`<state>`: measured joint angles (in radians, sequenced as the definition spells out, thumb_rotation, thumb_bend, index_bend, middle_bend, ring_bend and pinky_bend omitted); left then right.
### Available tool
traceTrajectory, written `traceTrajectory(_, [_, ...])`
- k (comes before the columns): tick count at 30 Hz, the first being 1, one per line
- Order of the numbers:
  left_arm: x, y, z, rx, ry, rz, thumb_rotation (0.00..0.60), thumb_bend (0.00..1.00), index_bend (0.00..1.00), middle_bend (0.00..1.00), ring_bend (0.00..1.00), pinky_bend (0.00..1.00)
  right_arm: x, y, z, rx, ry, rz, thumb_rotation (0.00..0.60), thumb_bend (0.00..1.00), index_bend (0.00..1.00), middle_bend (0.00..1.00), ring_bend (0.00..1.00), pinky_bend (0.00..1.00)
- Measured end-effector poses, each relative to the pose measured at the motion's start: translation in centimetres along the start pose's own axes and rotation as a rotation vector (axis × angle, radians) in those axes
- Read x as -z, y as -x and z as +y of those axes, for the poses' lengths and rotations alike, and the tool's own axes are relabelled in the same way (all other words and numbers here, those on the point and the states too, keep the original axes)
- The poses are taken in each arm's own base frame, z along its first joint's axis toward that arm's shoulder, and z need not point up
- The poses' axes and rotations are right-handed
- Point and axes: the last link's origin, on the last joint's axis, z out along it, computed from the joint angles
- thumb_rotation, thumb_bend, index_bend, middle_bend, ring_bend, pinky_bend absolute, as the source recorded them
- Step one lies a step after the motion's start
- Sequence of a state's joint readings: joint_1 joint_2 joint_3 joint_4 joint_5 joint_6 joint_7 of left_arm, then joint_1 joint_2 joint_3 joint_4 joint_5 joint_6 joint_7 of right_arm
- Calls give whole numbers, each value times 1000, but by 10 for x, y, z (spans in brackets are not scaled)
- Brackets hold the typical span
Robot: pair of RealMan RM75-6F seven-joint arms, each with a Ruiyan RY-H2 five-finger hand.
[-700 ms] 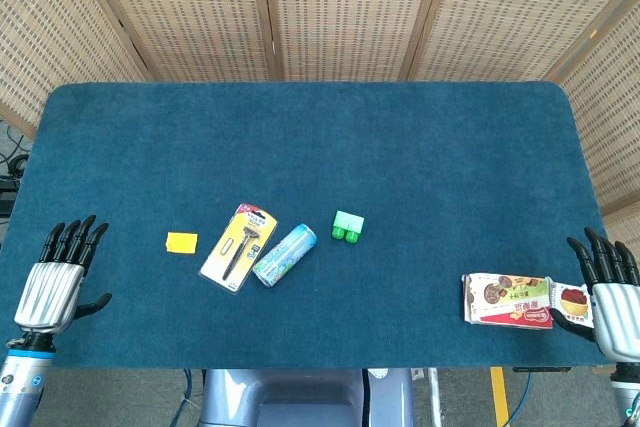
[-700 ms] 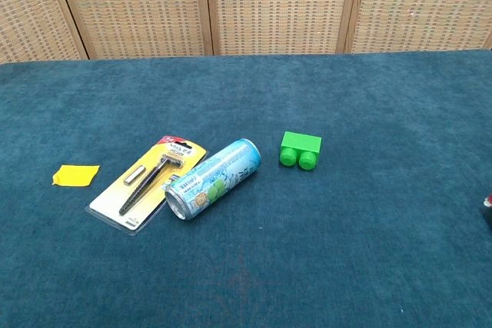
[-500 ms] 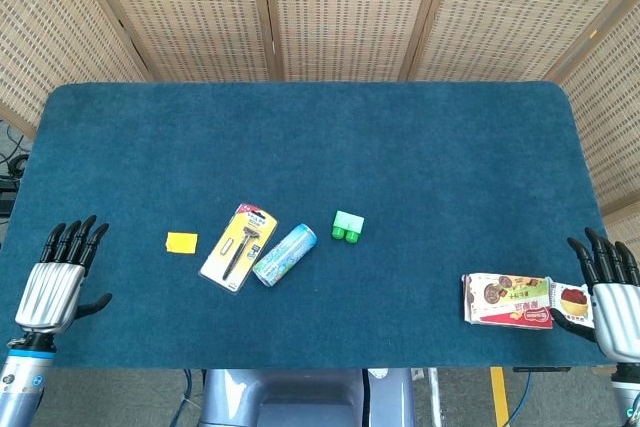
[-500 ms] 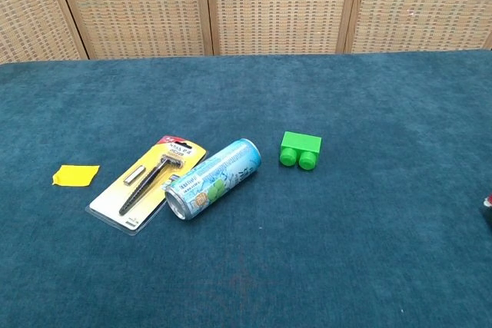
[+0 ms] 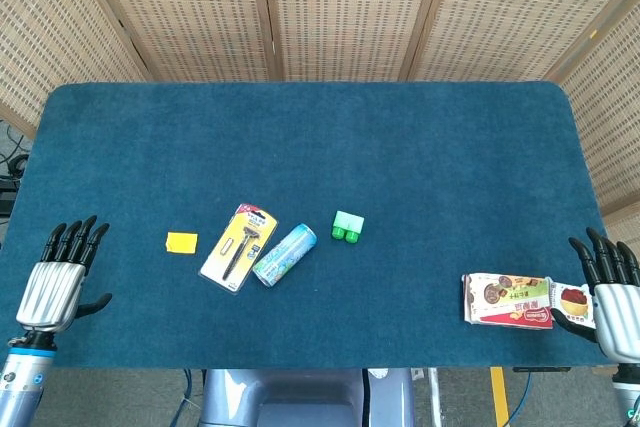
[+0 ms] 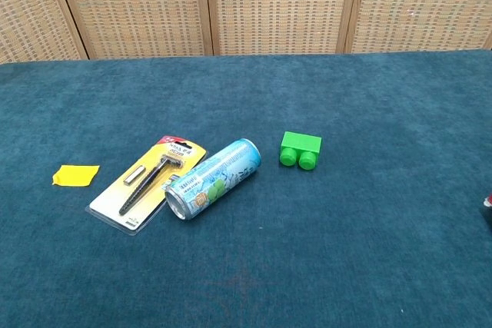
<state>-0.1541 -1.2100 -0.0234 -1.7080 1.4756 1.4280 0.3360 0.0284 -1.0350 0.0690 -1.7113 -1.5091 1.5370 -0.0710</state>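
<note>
**Both my hands hover open above the near corners, a snack packet beside my right**

My right hand (image 5: 612, 299) hovers above the near right corner of the blue table (image 5: 400, 147), fingers straight and spread, holding nothing. The snack packet (image 5: 508, 301) lies flat just to the left of that hand, at the table's near edge. It is a flat rectangle, mostly white with a red band and printed pictures of brown and red food. Its right end reaches towards my hand; I cannot tell whether they touch. A second small printed piece with a red picture shows right against my fingers.

My left hand (image 5: 55, 282) hovers far to the left of the packet, above the near left corner, fingers stretched and slightly fanned, thumb out to the side, gripping nothing.

Well to the left of the packet, towards the table's middle, a green toy brick (image 6: 300, 149) stands with its two round studs facing me. Left of the brick a drink can (image 6: 213, 179) lies on its side, light blue with green fruit printed on it. Just beside the can lies a razor in a card pack (image 6: 149, 182) with a yellow backing, and further left a small yellow paper scrap (image 6: 75, 175).
</note>
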Motion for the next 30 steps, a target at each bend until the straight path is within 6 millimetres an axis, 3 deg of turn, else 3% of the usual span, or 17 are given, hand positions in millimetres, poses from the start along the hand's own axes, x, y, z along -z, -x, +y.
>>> traceTrajectory(14, [-9,6,6,2,7,-37,600,129,0,0,0,0,0,2,0,2,-1,-10,600,156,93,0,0,0])
traceTrajectory(26, [-57,18,21,-50,28,-111,600,219,0,0,0,0,-1,3,1,-7,2,-12,600,156,93,0,0,0])
traceTrajectory(30, [-78,27,31,-70,38,-125,600,291,0,0,0,0,-2,2,3,-17,6,-12,600,156,93,0,0,0])
